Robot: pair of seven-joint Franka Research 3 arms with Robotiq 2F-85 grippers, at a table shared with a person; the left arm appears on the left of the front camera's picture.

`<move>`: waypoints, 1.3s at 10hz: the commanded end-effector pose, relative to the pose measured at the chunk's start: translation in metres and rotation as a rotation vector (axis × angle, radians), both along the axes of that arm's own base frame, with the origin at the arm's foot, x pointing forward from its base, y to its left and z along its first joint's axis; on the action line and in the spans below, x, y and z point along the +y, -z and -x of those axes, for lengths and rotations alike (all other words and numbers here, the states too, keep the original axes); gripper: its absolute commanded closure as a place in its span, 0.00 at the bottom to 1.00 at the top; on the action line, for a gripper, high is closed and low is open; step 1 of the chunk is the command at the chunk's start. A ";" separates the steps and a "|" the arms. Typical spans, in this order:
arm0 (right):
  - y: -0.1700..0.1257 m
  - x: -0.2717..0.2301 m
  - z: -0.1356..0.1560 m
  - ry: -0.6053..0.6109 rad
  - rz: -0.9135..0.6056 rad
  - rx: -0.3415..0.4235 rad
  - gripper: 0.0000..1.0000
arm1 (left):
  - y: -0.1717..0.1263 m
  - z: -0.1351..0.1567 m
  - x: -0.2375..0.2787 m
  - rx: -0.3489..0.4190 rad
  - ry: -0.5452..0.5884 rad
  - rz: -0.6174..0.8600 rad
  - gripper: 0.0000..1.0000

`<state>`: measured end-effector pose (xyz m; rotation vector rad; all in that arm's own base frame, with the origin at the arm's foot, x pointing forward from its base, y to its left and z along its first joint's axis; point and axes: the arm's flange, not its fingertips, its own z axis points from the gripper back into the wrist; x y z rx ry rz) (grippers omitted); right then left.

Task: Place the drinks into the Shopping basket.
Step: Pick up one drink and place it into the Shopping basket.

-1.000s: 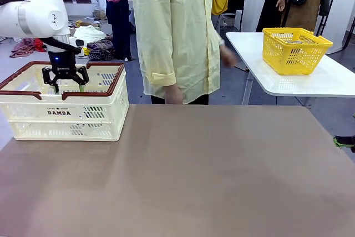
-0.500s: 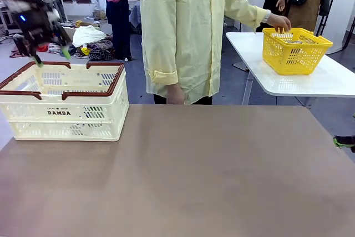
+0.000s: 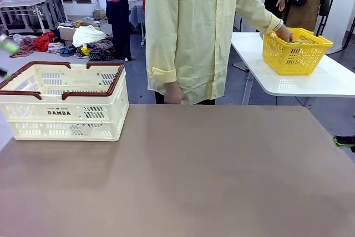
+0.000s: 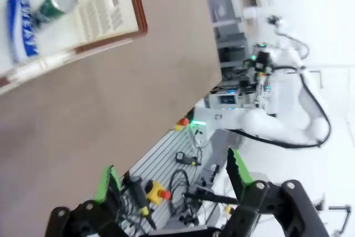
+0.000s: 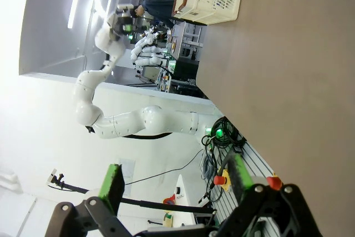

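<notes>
- The left gripper [image 4: 169, 165] is spread wide, holding nothing.
- The Shopping basket [image 3: 61, 112] sits far left on the brown table [image 3: 194, 181].
- Inside lie the blue can [image 4: 21, 26] and green can [image 4: 52, 5], close together (silver top on the green one).
- A person's hand [image 3: 284, 33] reaches into a yellow basket [image 3: 299, 54], far right.
- The right gripper [image 5: 175, 165] is spread wide too, empty.

The left gripper [image 4: 169, 178] is held with jaws spread wide, its green-padded fingers [image 4: 105, 184] rising from 6 o'clock in its wrist view. The right gripper [image 5: 176, 181] is likewise spread. The left arm [image 5: 133, 121] is seen at 9 o'clock in the right wrist view, bent and raised.
</notes>
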<state>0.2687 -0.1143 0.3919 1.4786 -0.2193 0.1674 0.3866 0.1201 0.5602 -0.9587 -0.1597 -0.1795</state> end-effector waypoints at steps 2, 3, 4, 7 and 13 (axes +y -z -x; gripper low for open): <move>-0.004 -0.001 0.001 -0.005 -0.004 0.011 0.00 | 0.048 0.007 0.007 -0.012 0.071 0.162 0.00; -0.004 -0.001 0.001 -0.005 -0.004 0.011 0.00 | 0.045 -0.021 0.011 0.049 0.007 0.187 0.00; -0.004 -0.001 0.001 -0.005 -0.004 0.011 0.00 | 0.053 0.028 0.008 -0.017 0.042 0.116 0.00; -0.004 -0.001 0.001 -0.005 -0.004 0.011 0.00 | 0.053 0.028 0.008 -0.017 0.042 0.116 0.00; -0.004 -0.001 0.001 -0.005 -0.004 0.011 0.00 | 0.053 0.028 0.008 -0.017 0.042 0.116 0.00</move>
